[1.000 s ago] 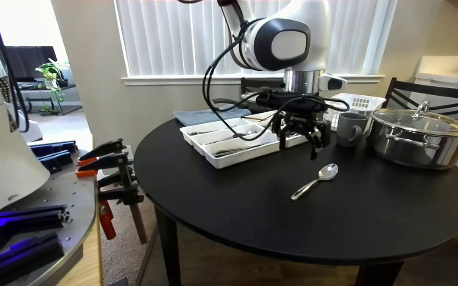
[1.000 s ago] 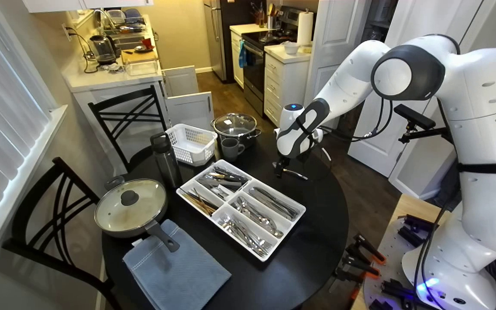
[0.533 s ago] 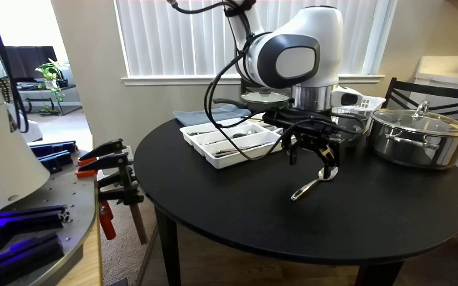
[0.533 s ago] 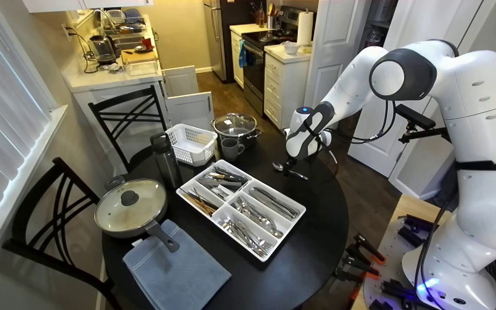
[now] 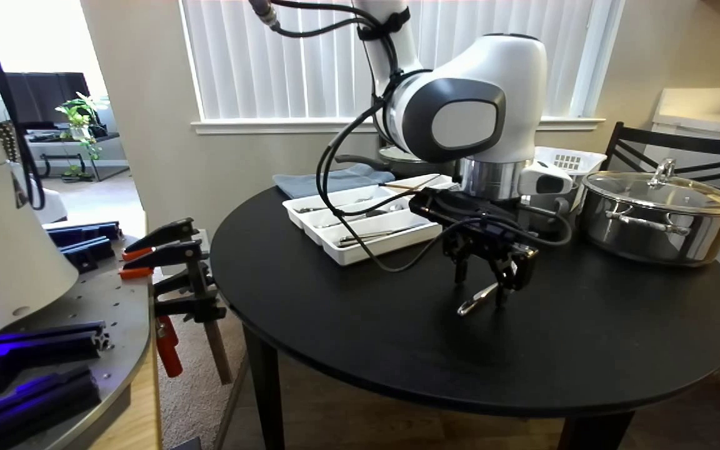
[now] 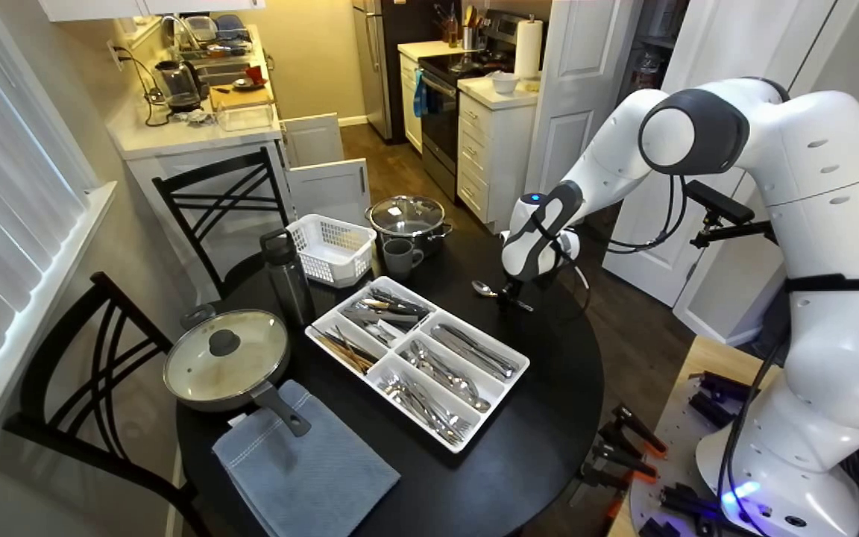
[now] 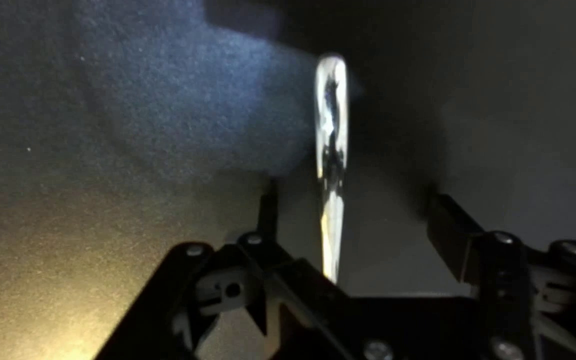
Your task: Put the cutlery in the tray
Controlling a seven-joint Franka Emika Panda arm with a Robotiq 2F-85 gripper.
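A shiny metal spoon (image 6: 483,288) lies on the dark table, its bowl hidden behind the gripper in an exterior view where only the handle (image 5: 477,300) shows. In the wrist view the spoon's handle (image 7: 332,115) runs between the two spread fingers of my gripper (image 7: 352,202), with a gap on both sides. My gripper (image 5: 480,292) is low over the table, jaws apart, astride the handle. The white tray (image 6: 493,406) stands close by in both exterior views. Its compartments hold other cutlery: knives (image 6: 474,350), spoons (image 6: 429,365) and forks (image 6: 411,399).
Behind the spoon stand a grey mug (image 6: 398,259), a lidded steel pot (image 5: 647,237) and a white slatted basket (image 6: 336,261). A bottle (image 6: 289,283), a lidded pan (image 6: 250,365) and a blue cloth (image 6: 318,466) lie beyond the tray. The arm's cable hangs near the tray.
My gripper has come down from above the table and shifted over the spoon's handle. The spoon and tray have stayed in place.
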